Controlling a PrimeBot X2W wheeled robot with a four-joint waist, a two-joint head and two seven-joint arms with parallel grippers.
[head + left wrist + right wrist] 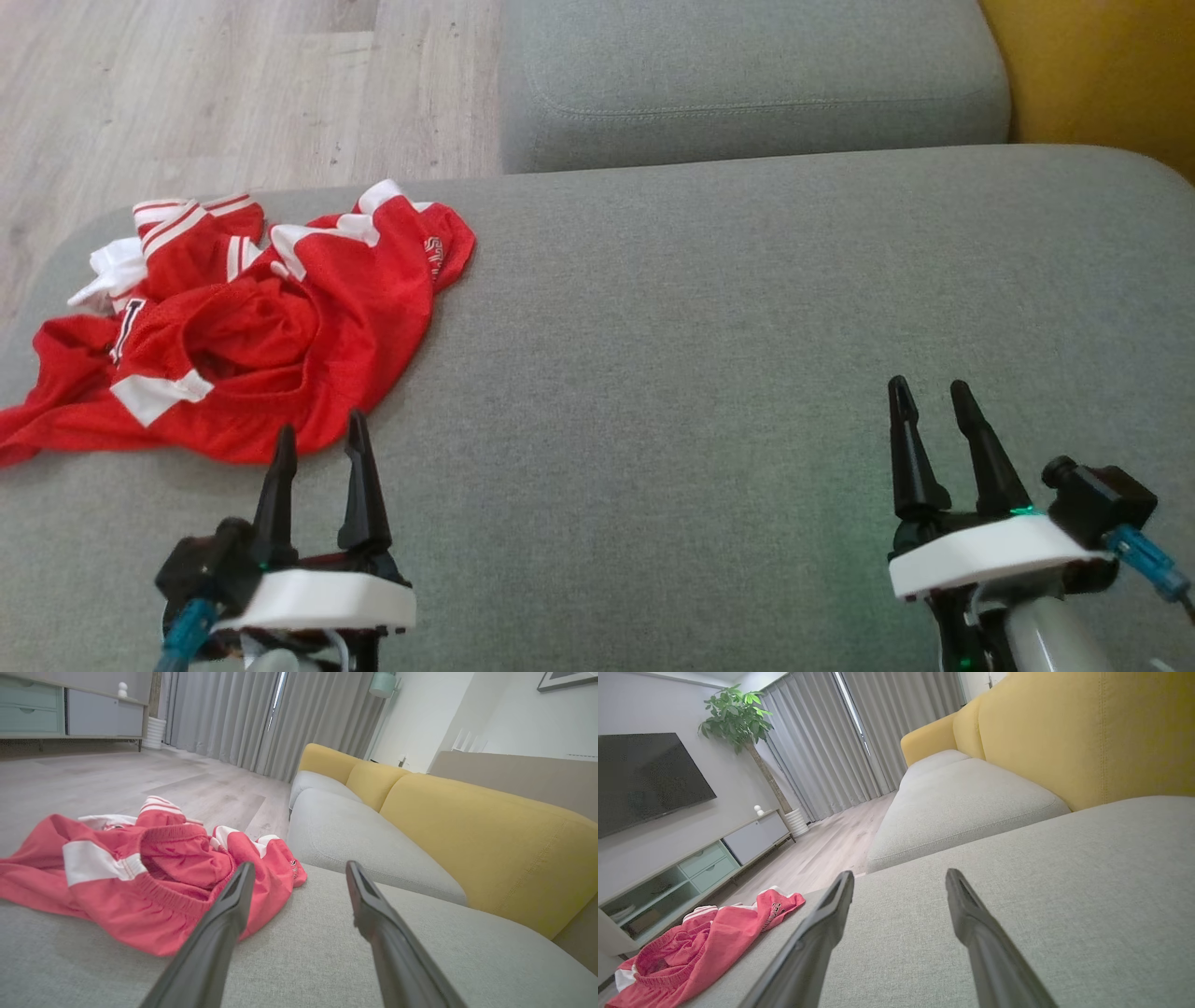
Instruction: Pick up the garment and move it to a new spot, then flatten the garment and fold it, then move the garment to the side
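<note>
- I think I am right at the start of my job.
- The red garment (243, 327) lies in a crumpled heap at the left end of the big grey cushion (700, 373), close to the edge by the floor (187, 93).
- My left gripper (320, 425) hangs just beside the near edge of the heap. Its fingers (362, 485) are wide apart and there is nothing between them.
- In my left wrist view one finger lines up with the red cloth. I cannot tell if it touches.
- My right gripper (929, 385) is well apart from the garment, over bare cushion. Its fingers are apart too, and it holds nothing.
- Nothing looks done yet. The garment is not picked up and not flat.
- It is not folded and not put to the side.
- So all the steps are left: lift it, carry it to a new spot, smooth it out, fold it, then move it aside.
- There is lots of bare cushion in the middle. That looks like a good new spot to me.
- Now I count. There is one garment, red with white stripes and patches.
- I have two grippers, and each has two dark fingers, so four fingers in all.
- From my head I count two grey cushions: the big one I work on and a second cushion (747, 84) behind it.
- There is one yellow back (1102, 65) at the far right corner.
</note>
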